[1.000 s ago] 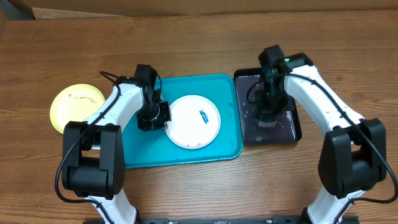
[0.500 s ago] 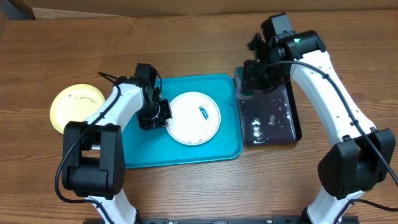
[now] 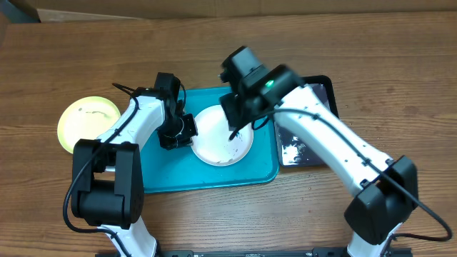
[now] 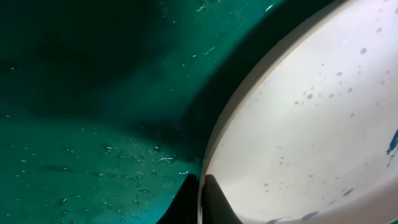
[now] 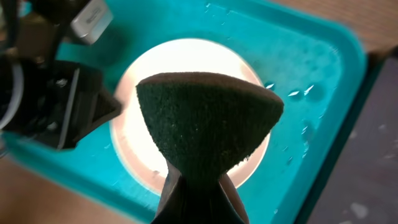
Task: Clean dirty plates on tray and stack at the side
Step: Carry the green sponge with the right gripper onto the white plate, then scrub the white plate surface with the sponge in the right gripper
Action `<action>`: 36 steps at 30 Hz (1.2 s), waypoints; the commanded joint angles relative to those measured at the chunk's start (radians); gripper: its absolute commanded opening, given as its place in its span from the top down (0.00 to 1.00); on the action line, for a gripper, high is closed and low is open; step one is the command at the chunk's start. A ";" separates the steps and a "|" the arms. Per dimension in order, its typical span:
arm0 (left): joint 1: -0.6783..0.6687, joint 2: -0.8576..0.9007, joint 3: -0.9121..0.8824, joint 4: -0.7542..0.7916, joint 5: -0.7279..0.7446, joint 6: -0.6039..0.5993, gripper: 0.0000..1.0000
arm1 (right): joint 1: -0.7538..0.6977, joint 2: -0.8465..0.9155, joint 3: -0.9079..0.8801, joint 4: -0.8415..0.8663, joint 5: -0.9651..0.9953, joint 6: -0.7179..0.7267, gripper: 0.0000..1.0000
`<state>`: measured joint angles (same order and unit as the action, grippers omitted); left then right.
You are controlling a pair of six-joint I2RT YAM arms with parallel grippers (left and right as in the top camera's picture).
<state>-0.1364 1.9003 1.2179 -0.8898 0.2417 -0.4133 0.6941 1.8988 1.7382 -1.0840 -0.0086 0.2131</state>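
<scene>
Pinching sponge (image 5: 208, 118), right end effector (image 5: 198, 185); left end effector (image 4: 200, 196) clamps white plate (image 4: 311, 124); wooden table (image 3: 214, 50).

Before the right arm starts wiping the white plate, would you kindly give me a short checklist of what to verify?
1. The left pincer is shut on the white plate at its rim: ok.
2. The sponge is gripped in the right pincer: ok.
3. The sponge is above the white plate: ok; whether it touches, cannot tell.
4. The blue smear to wipe is located: ok, in the left wrist view.
5. The white plate is inside the teal tray: ok.
6. The yellow plate sits on the table beside the tray, marking the stacking side: ok.
</scene>
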 commanded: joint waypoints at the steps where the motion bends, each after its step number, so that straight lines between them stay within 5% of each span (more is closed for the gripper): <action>1: -0.022 -0.019 -0.005 0.004 -0.006 -0.014 0.96 | 0.040 0.000 -0.041 0.029 0.216 0.024 0.96; 16: -0.054 -0.019 -0.005 0.004 -0.007 -0.014 0.96 | 0.056 0.203 -0.045 0.055 0.305 0.028 0.96; 36: -0.055 -0.019 -0.005 0.000 -0.016 -0.013 0.96 | 0.033 0.222 -0.051 0.035 0.344 0.032 0.96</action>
<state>-0.1837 1.8999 1.2179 -0.8867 0.2417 -0.4168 0.7486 2.1189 1.6920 -1.0477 0.3206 0.2329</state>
